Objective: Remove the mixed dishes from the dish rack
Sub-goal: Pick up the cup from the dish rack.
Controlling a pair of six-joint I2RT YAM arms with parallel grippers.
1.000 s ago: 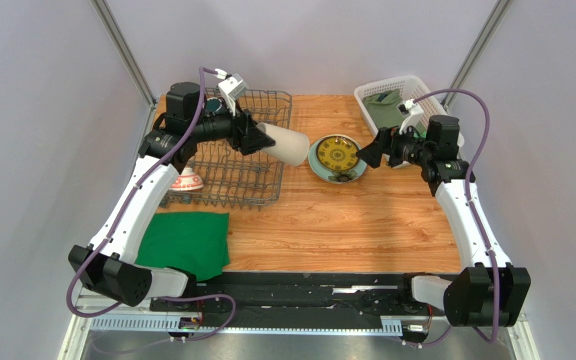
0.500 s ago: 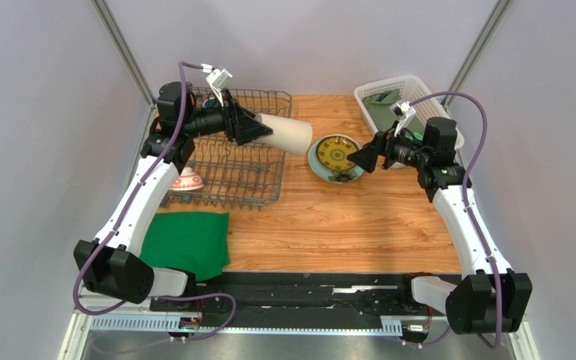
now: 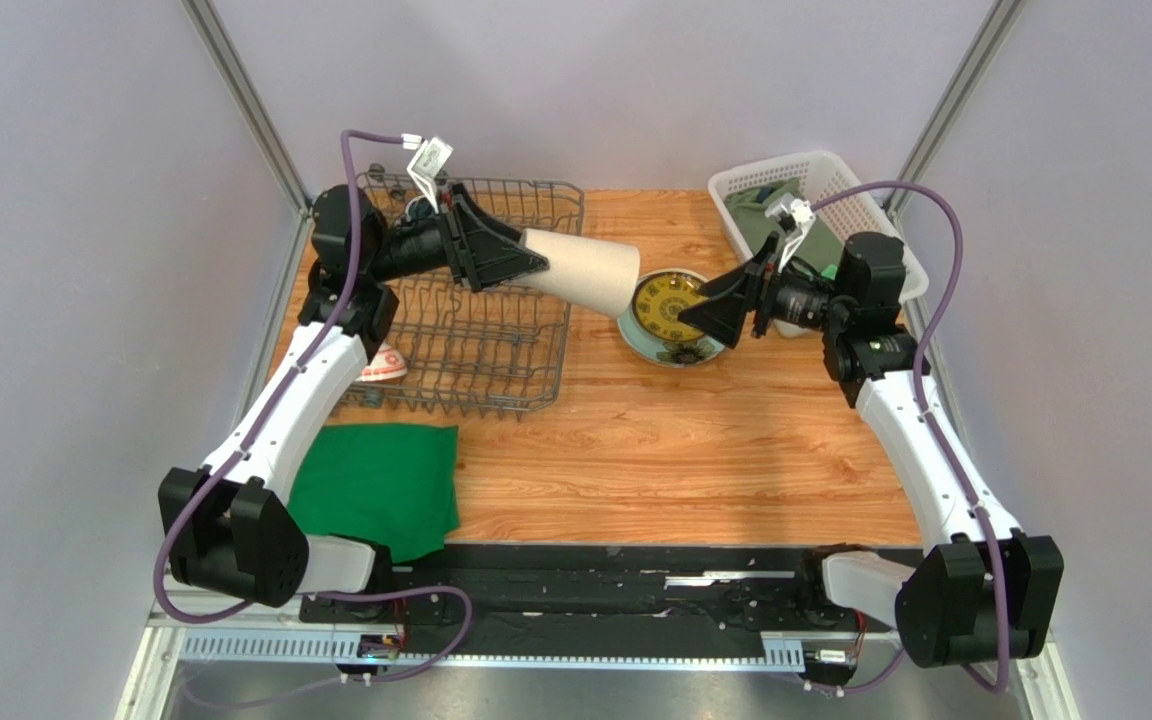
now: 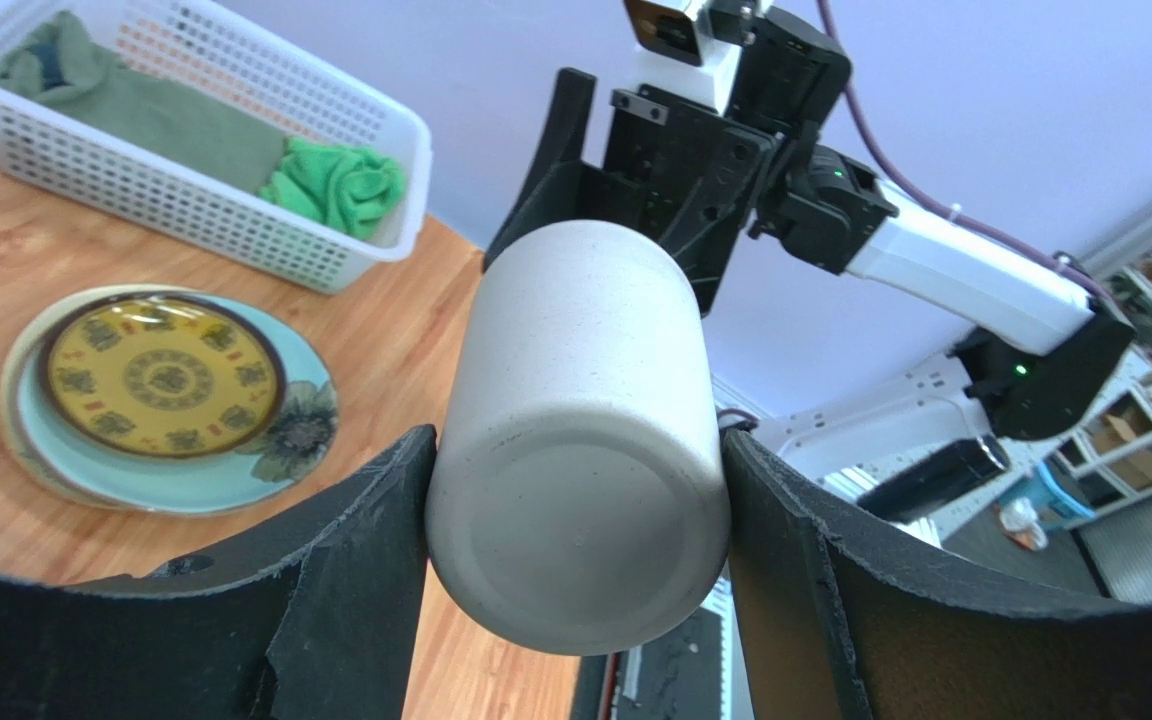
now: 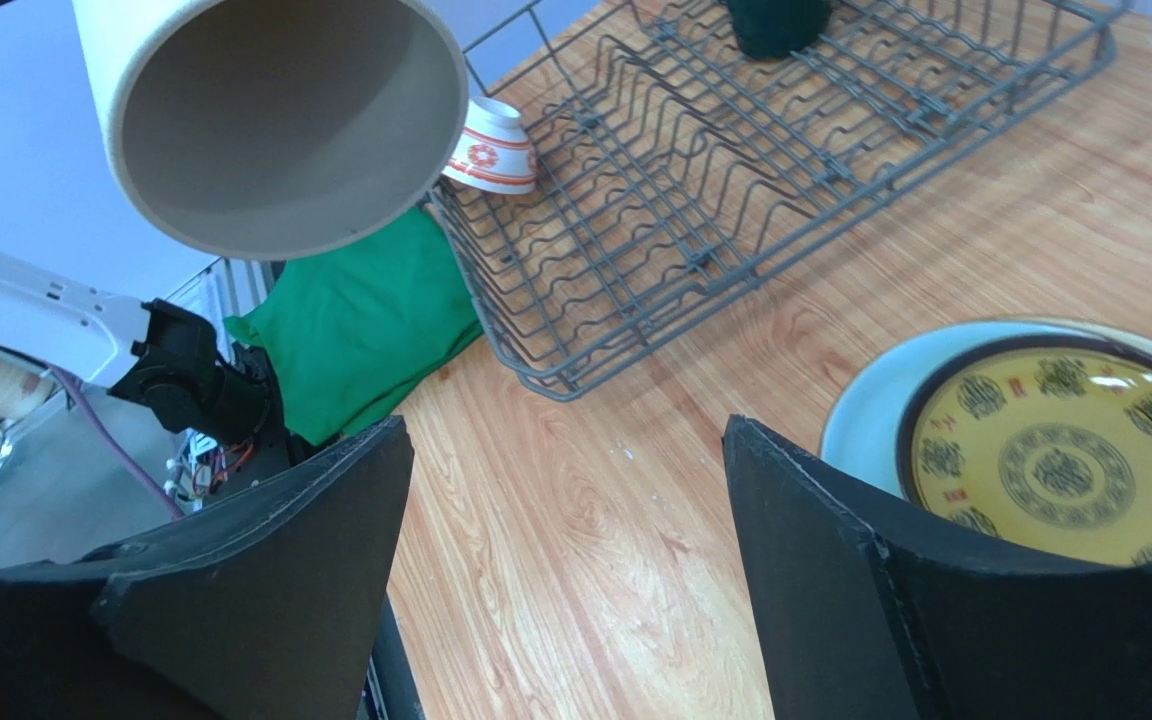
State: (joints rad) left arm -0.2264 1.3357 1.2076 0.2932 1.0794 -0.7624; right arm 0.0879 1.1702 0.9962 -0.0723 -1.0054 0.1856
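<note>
1. While the left fingers (image 4: 357, 600) press on both sides of its base end, the beige handleless cup (image 4: 575, 450) hangs on its side in the air. It is clear of the dish rack (image 3: 492, 353) and above the desk (image 3: 687, 450), with its open mouth turned toward the right arm.
2. The right fingers (image 5: 267, 600) stand wide apart with nothing between them, near the cup's mouth but not touching it. To me this looks like a hand-over being lined up.
3. To do it well, I would say the right fingers should come square onto the cup's wall near the rim. The left should let go only once that grip is firm, because the wall is smooth and round and the plates lie below it.
4. The rack holds a dark green mug (image 5: 778, 23) at its far end. The small red-and-white patterned bowl (image 5: 489, 146) lies at a near corner, and I cannot tell whether it is inside the rim or just outside.
5. The white basket (image 3: 838, 173) holds green cloths (image 4: 334, 180).
6. On the desk, the yellow patterned plate (image 4: 162, 375) sits on the pale teal plate (image 4: 259, 450), and a cream rim shows beneath.
</note>
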